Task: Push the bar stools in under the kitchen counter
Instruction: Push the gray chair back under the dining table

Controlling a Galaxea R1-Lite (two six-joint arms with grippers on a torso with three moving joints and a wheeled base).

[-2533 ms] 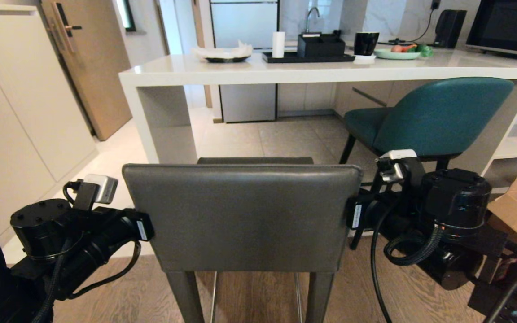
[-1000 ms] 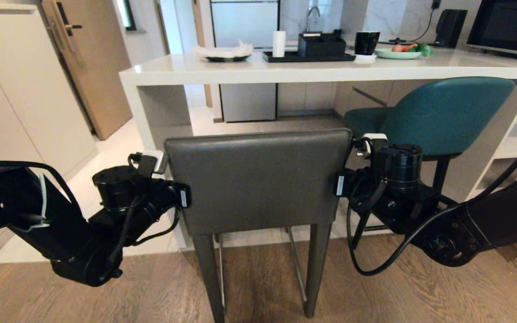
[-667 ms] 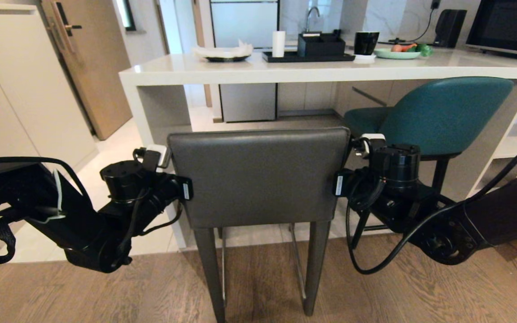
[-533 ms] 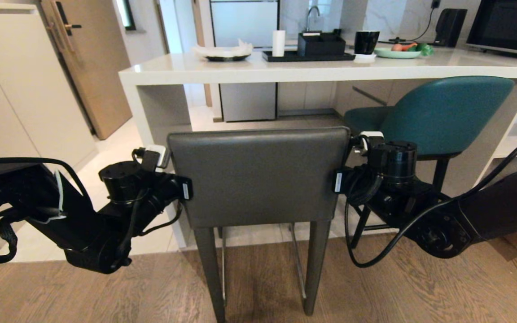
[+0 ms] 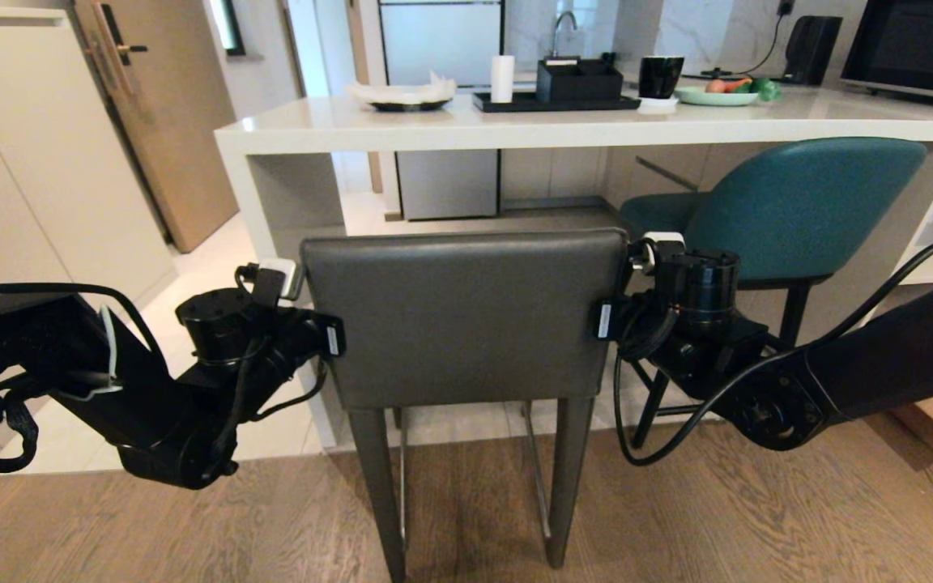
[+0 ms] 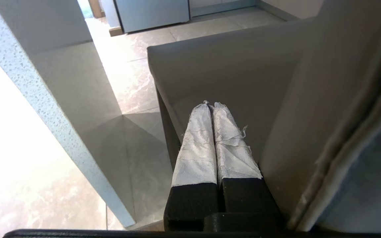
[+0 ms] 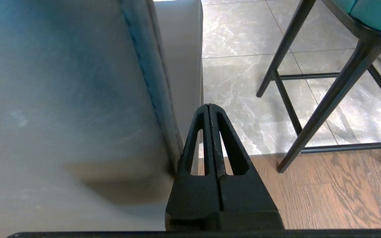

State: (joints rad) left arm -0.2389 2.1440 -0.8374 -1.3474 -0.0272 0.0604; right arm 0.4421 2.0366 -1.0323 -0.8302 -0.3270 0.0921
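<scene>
Home kitchen: long glossy white stone table [image 5: 515, 125], silver microwave [image 5: 916, 44], chrome sink tap [image 5: 561, 28], grey fridge [image 5: 442, 105].

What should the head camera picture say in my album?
Left gripper and right gripper flank the grey stool before the white counter.

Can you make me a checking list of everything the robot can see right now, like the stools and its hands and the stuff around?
Surface: kitchen counter, white and glossy.
Job's things: grey stool stands at the counter's edge, its seat reaching under the top; teal stool partly tucked under on the right.
Clutter: black tray, black mug, white cup, green plate with vegetables, dark plate.
Grippers: left gripper shut, beside the grey backrest's left edge; right gripper shut, beside its right edge.
Cables: black cable loops under the right arm.
Surroundings: wooden door, microwave, wood and tile floor.
</scene>
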